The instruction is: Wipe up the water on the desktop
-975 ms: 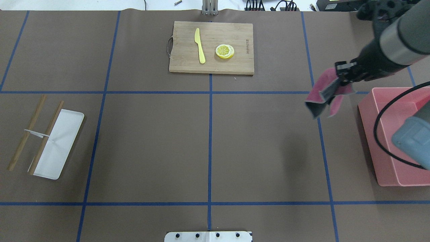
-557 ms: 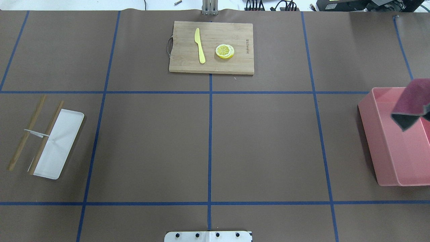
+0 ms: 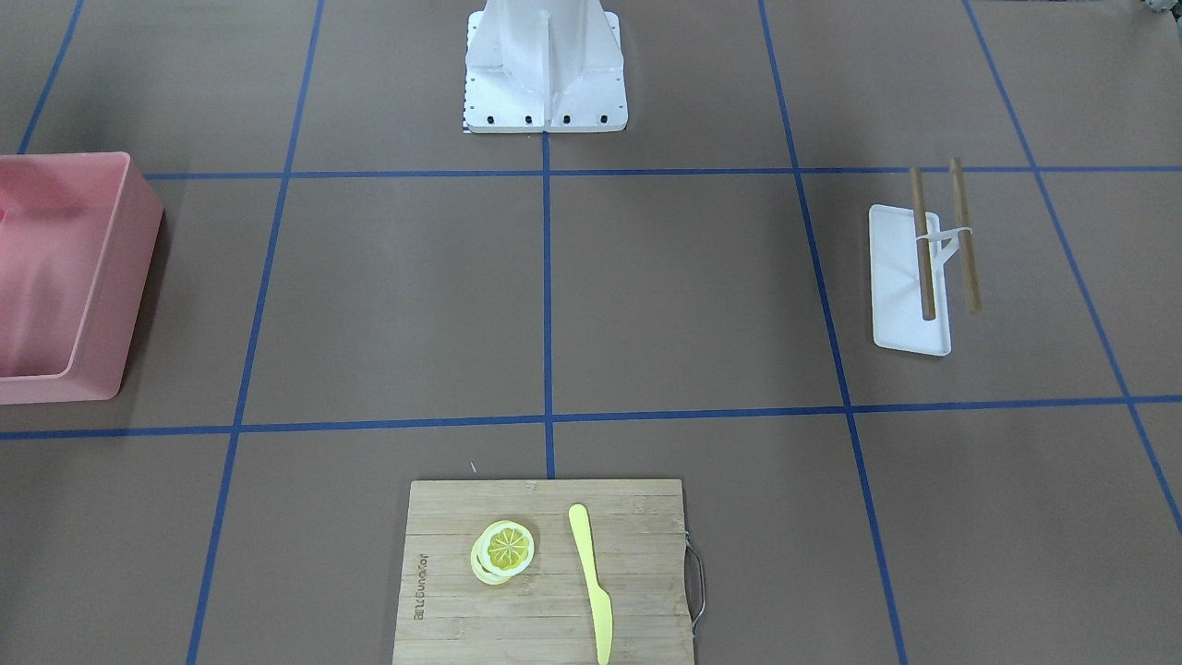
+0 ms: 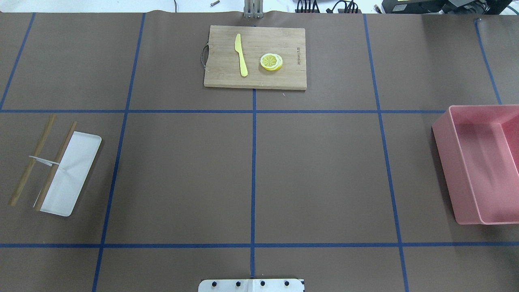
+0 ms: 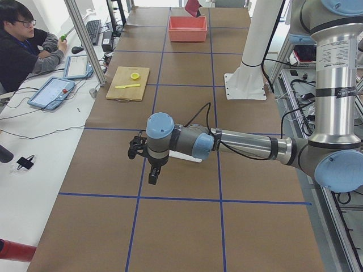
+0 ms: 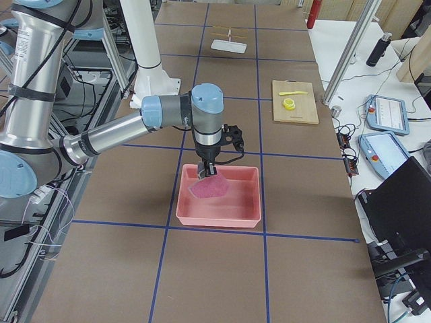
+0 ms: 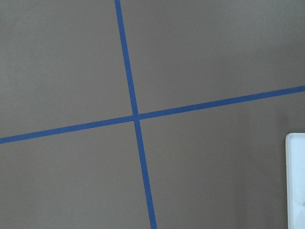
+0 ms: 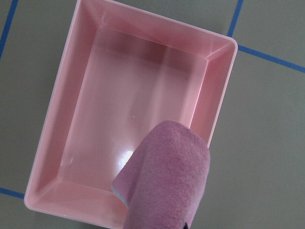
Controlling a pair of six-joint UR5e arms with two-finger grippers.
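brown desktop (image 4: 316, 174): r gripper (image 6: 206, 171) clamps pink cloth (image 8: 167, 171) over pink bin (image 8: 56, 119); l gripper (image 5: 152, 177) can't tell.

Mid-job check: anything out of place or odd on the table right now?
The chopsticks lie askew: one along the edge of the white tray, the other off it on the desktop. No water shows there.

1. A brown desktop (image 3: 397, 296) with a blue tape grid.
2. A white base (image 3: 545, 65) at the far middle.
3. A pink bin (image 3: 120, 277) at the left edge.
4. Nearest me, a board (image 3: 637, 554) bears a lemon (image 3: 506, 549) and a yellow knife (image 3: 589, 577), side by side but apart.
5. On the right, two sticks (image 3: 965, 240) joined by a white band: one lies across a white tray (image 3: 896, 296), the other just beside it.
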